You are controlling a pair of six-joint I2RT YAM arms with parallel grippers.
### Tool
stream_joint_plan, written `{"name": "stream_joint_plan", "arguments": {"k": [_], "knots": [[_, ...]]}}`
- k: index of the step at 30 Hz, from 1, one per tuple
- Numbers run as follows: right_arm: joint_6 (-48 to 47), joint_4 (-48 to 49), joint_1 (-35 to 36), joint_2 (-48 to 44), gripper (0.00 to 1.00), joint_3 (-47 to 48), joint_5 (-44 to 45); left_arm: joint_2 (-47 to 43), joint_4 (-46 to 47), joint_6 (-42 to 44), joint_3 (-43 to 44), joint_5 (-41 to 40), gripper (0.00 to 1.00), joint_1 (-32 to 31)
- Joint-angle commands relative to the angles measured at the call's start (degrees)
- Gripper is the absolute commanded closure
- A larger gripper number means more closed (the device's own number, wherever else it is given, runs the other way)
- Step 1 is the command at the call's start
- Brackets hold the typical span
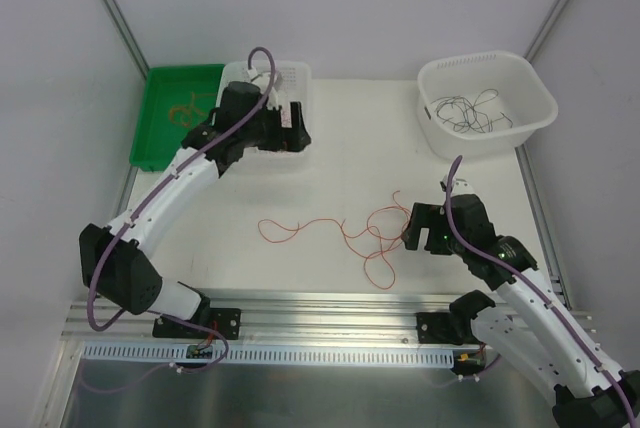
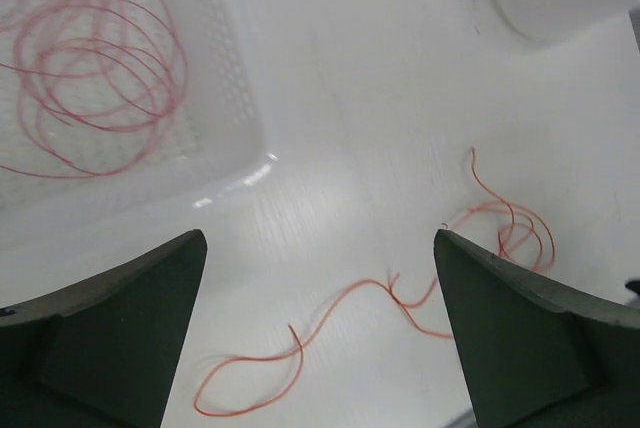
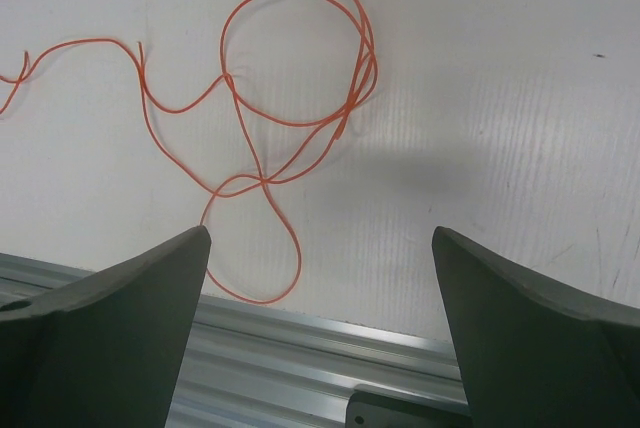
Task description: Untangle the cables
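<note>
The top camera looks down on the whole bench from behind, while both wrist cameras hang close over it (each catching the red cable).

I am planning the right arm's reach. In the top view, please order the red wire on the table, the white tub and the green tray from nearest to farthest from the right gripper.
From the right gripper:
1. Red wire, just to its left.
2. White tub, behind it, far right.
3. Green tray, far left corner.
</note>
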Motion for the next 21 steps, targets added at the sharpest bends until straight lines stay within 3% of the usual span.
{"name": "stream_joint_plan", "arguments": {"k": [1, 7, 14, 21], "knots": [[1.3, 2.1, 0.1, -0.1, 0.02, 1.3, -1.9, -2.1, -0.3, -2.4, -7.8, -2.2, 0.01, -6.7], [1.7, 2.5, 0.1, -0.2, 0.01, 0.4, -2.6, -2.2, -0.3, -8.3, -15.8, -7.6, 0.04, -20.2], [2.0, 3.0, 0.2, -0.1, 0.01, -0.3, -2.7, 4.8, -0.1, -15.7, -16.8, -16.2, 0.13, -31.2], [1.7, 4.3, 0.3, 1.4, 0.07, -1.9, -2.2, 12.3, 0.0, -17.3, -14.4, -18.8, 0.26, -34.1]]}}
